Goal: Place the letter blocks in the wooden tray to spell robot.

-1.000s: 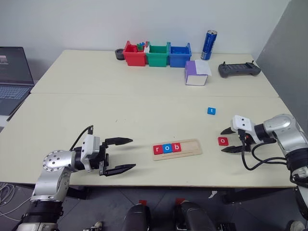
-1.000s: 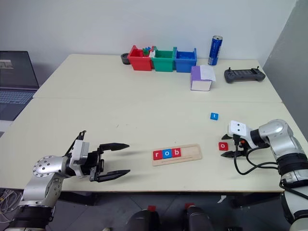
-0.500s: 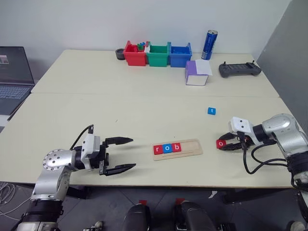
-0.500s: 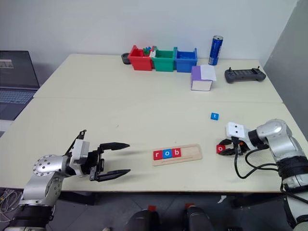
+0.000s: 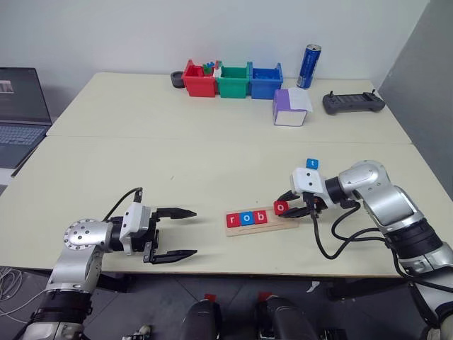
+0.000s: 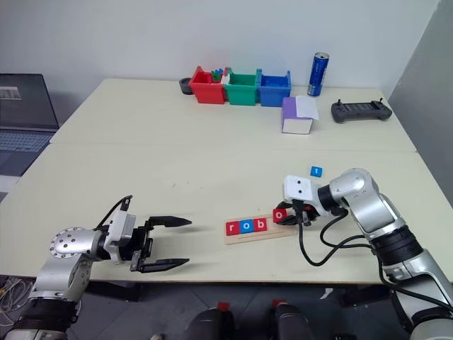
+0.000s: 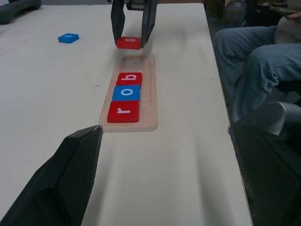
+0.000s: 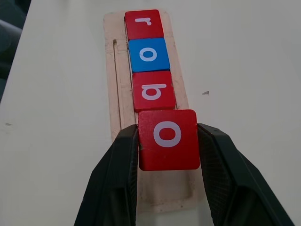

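The wooden tray (image 5: pixel 289 220) lies near the table's front edge with three letter blocks in its groove: red r (image 5: pixel 232 220), blue o (image 5: pixel 245 218) and red b (image 5: pixel 260 216). My right gripper (image 5: pixel 285 207) is shut on a red o block (image 8: pixel 167 139), held just above the tray's free right part, next to the b. A blue t block (image 5: pixel 311 163) lies flat on the table behind that gripper. My left gripper (image 5: pixel 185 232) stands open to the left of the tray, with nothing between its fingers.
Red (image 5: pixel 198 81), green (image 5: pixel 232 81) and blue (image 5: pixel 264 81) bins line the far edge, with a blue can (image 5: pixel 307 66) and a black controller (image 5: pixel 352 103) to their right. A purple-and-white box (image 5: pixel 289 108) sits in front. A laptop (image 5: pixel 21 113) is at left. A seated person's legs (image 7: pixel 254 56) are in the left wrist view.
My right gripper shut on the red o block on the table at the right, lifted it and carried it left to the tray's free end. The left gripper stayed put.
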Robot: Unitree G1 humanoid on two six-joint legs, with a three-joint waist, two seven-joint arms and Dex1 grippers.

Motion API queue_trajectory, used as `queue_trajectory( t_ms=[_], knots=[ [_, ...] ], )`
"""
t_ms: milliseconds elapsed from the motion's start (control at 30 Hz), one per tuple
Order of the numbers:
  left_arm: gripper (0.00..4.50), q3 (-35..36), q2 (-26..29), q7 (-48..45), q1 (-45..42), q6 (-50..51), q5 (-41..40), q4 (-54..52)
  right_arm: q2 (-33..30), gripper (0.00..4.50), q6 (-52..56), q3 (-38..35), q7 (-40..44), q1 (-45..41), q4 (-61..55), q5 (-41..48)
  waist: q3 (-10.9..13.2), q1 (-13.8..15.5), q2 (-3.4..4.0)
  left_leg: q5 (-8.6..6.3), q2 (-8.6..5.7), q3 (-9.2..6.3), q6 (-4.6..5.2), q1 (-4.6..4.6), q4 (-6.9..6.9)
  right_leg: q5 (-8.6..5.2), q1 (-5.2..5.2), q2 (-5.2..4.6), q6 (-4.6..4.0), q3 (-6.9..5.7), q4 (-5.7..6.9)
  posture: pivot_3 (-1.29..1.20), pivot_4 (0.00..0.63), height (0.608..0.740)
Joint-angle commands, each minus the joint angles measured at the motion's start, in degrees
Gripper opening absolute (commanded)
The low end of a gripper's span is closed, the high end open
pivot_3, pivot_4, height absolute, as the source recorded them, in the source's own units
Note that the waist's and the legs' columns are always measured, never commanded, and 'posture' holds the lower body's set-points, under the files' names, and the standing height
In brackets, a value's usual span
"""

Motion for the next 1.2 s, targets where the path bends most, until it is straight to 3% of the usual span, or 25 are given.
queue_trajectory(
  t_ms=[33,1200],
  knots=[
    [4.5,0.6,0.5,0.2,0.5,-1.0,-0.1,-0.7,0.4,1.44,-2.0,0.8,0.4,-2.2,1.3,-0.9,0.0,0.0,0.0,0.0,0.0,0.0,0.0,0.0,0.0,0.0,0.0,0.0,0.0,0.0,0.0,0.0,0.15,0.74],
    [4.5,0.6,0.6,1.6,1.8,-1.7,-0.4,-2.5,2.8,1.44,-3.8,4.0,2.5,-3.8,4.7,-3.4,0.0,0.1,0.0,0.0,0.01,-0.01,0.01,0.0,-0.01,0.0,0.0,0.0,-0.01,-0.03,0.0,0.0,0.15,0.74]
  ],
)
